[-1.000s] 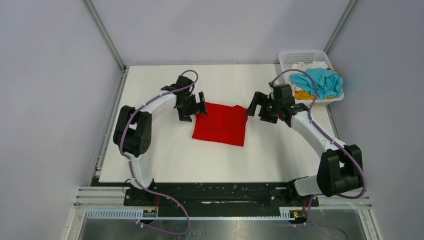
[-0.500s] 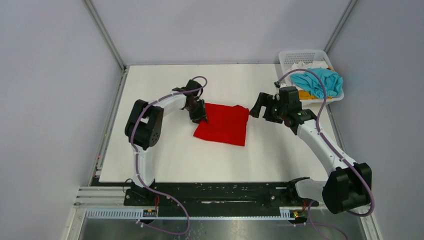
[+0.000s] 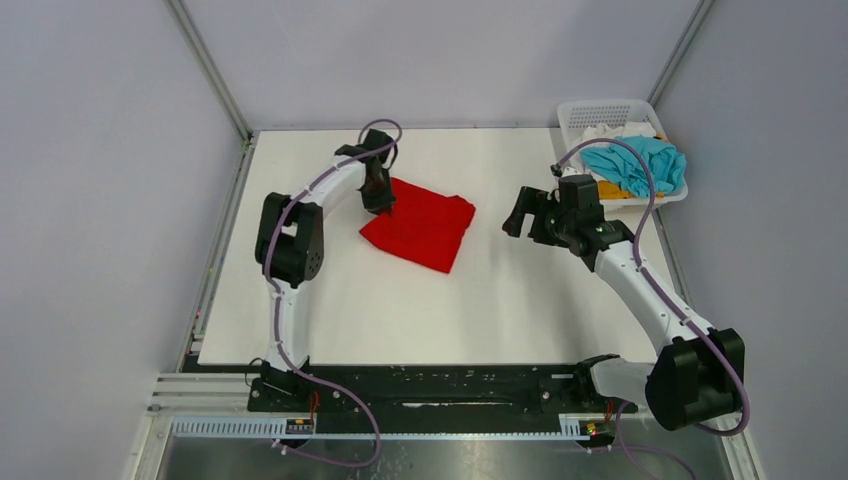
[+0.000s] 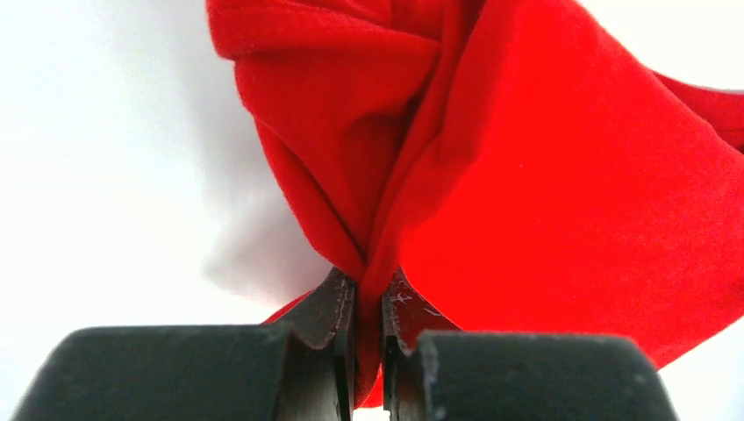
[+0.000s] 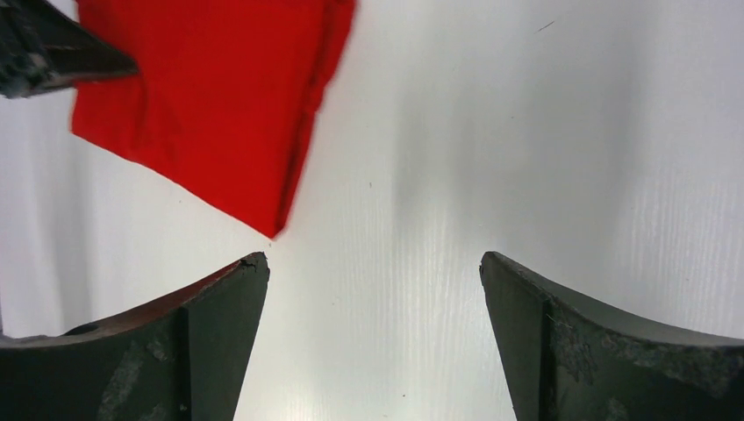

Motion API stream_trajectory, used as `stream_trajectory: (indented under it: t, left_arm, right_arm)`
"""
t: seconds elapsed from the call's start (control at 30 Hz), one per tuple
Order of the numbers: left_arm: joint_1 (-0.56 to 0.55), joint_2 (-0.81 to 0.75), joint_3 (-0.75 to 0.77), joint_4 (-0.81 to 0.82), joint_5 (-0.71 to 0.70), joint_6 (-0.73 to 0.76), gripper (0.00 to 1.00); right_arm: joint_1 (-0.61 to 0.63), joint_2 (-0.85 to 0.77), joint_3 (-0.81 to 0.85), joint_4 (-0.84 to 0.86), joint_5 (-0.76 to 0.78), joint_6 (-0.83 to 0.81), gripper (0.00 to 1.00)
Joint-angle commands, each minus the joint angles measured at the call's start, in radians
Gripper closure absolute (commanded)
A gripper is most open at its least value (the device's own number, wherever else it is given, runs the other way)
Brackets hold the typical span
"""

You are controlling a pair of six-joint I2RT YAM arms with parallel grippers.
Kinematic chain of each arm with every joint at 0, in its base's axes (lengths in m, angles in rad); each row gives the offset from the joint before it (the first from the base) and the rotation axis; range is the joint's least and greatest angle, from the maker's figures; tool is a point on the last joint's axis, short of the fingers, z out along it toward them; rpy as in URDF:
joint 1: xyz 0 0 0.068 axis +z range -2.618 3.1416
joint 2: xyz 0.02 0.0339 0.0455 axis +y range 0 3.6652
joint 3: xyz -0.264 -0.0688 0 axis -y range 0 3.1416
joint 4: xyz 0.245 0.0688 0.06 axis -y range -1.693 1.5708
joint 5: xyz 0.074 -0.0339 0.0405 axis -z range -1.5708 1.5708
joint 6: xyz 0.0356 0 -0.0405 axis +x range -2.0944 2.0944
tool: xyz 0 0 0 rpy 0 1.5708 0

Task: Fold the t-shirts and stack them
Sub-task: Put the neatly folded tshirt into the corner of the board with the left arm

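white table (image 3: 330,300) w/ red t-shirt (image 3: 420,228) mid-left, basket (image 3: 600,108) prob. at far-right corner

Your left gripper (image 4: 369,289) sits bottom centre, jaws nearly together, with a thin fold of the red t-shirt (image 4: 544,193) pinched between them. The dark fingers (image 4: 333,311) are scuffed on their inner faces. Cloth fans up and out from the pinch: bunched with deep creases on the left, one smoother broad panel on the right, running off the top edge. White table (image 4: 96,158) shows at left. Soft grey shadow lies just left of the pinched fold. You can't tell which part of the shirt is gripped.
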Motion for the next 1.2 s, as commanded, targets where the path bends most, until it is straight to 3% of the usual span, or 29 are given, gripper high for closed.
stream_trajectory:
  t: [0.0, 0.3, 0.47, 0.8, 1.03, 1.07, 1.13, 1.17]
  left_arm:
    - [0.096, 0.015, 0.111, -0.064, -0.178, 0.083, 1.00]
    - [0.317, 0.160, 0.387, -0.105, -0.187, 0.179, 1.00]
    - [0.405, 0.259, 0.553, -0.107, -0.154, 0.265, 0.95]
    - [0.525, 0.328, 0.665, 0.028, -0.078, 0.324, 0.84]
    - [0.529, 0.333, 0.685, 0.106, -0.145, 0.392, 0.78]
    - [0.529, 0.323, 0.677, 0.105, -0.202, 0.379, 0.73]
    - [0.529, 0.288, 0.645, 0.123, -0.260, 0.358, 0.41]
    - [0.529, 0.267, 0.629, 0.138, -0.274, 0.352, 0.37]
  right_arm:
    - [-0.005, -0.034, -0.002, 0.002, 0.077, -0.035, 0.01]
    - [-0.005, -0.025, -0.002, 0.010, 0.197, -0.049, 0.00]
    - [-0.006, 0.001, -0.007, 0.023, 0.215, -0.058, 0.00]
    - [-0.005, 0.031, -0.011, 0.027, 0.230, -0.061, 0.00]
    - [-0.007, 0.059, -0.005, 0.037, 0.200, -0.049, 0.00]
    - [-0.006, 0.063, -0.005, 0.036, 0.198, -0.049, 0.01]
    - [-0.006, 0.069, -0.002, 0.031, 0.203, -0.048, 0.01]
    - [-0.006, 0.071, -0.001, 0.031, 0.205, -0.050, 0.01]
